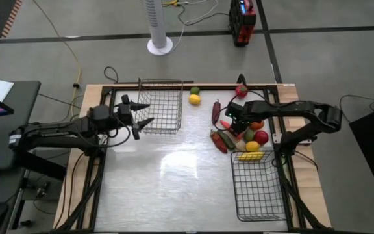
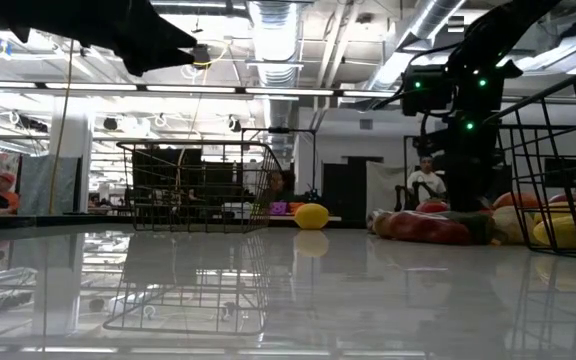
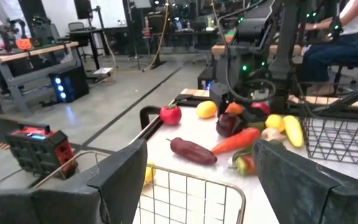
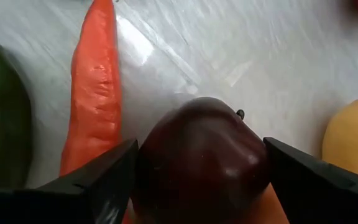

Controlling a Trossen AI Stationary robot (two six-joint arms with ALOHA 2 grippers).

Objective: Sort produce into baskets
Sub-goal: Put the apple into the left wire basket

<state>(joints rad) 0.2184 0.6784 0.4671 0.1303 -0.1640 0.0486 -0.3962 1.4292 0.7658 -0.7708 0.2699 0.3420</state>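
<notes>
Two wire baskets: one silvery (image 1: 160,106), one darker (image 1: 260,186). Two arms, each with one pincer: left pincer (image 1: 139,115), right pincer (image 1: 237,123). One worktop (image 1: 161,182). Produce pieces overlap in a cluster (image 1: 239,133); exact count unclear.

Glossy table (image 1: 174,188), two wire baskets (image 1: 161,104), produce pile (image 1: 239,133)

glossy maroon fruit (image 4: 201,162), wire baskets (image 1: 161,105), reflective tabletop (image 1: 167,188)
</notes>
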